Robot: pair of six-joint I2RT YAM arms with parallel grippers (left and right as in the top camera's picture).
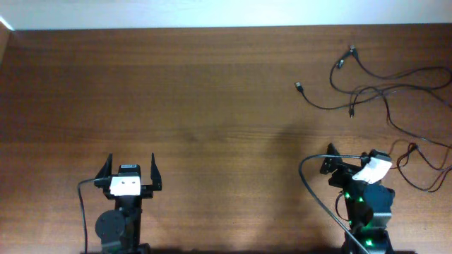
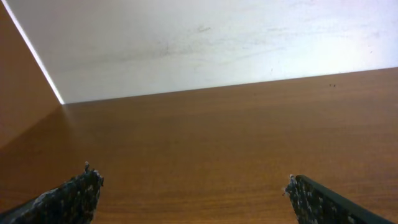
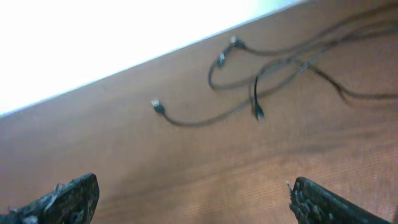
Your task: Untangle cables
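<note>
Cables (image 1: 361, 89) lie far right on table (image 1: 212, 106), beyond right end effector (image 1: 349, 150)

Smooth wood-grain table (image 1: 212, 92), brown, faintly sheened. At two o'clock, thin black cables (image 1: 367, 89), matt, plastic-looking jackets. Coarse, speckled dark fingers (image 2: 71, 196) on left gripper (image 2: 193, 190) and right gripper (image 3: 193, 193). Matt white wall (image 2: 186, 43).

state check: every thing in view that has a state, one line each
cables: tangled, crossing each other, lying loose at the far right of the table, not gripped
left claw: open, empty, facing bare wood
right claw: open, empty, pointed at the cables, not touching them
</note>
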